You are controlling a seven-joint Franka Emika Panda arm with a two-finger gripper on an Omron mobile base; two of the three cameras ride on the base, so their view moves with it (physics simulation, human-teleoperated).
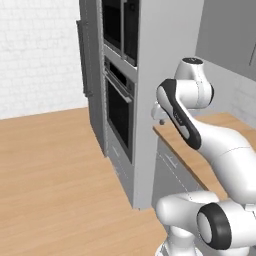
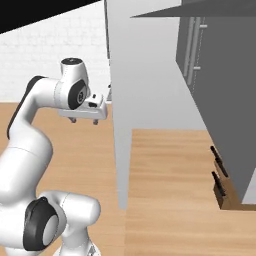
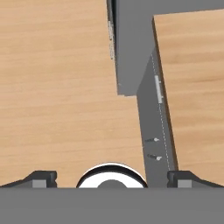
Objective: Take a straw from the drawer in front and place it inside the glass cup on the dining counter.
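My gripper (image 2: 85, 121) hangs in the air beside the tall grey oven tower, fingers pointing down and open with nothing between them. In the hand view its two dark fingertips (image 3: 41, 179) stand far apart over the wooden floor. Below it and to one side is the grey cabinet front with the drawer (image 3: 157, 98), shut, its small metal bar handle showing. The same drawer front (image 1: 172, 162) sits under the wood-topped counter edge in the left base view. The straw is hidden. The glass cup and the dining counter are out of view.
A tall grey tower with a built-in oven (image 1: 119, 110) stands left of the drawer cabinet. A wood-topped counter (image 2: 170, 190) runs to the right, with a knife block (image 2: 222, 187) near the grey wall cabinets. Open wooden floor (image 1: 50, 170) lies to the left.
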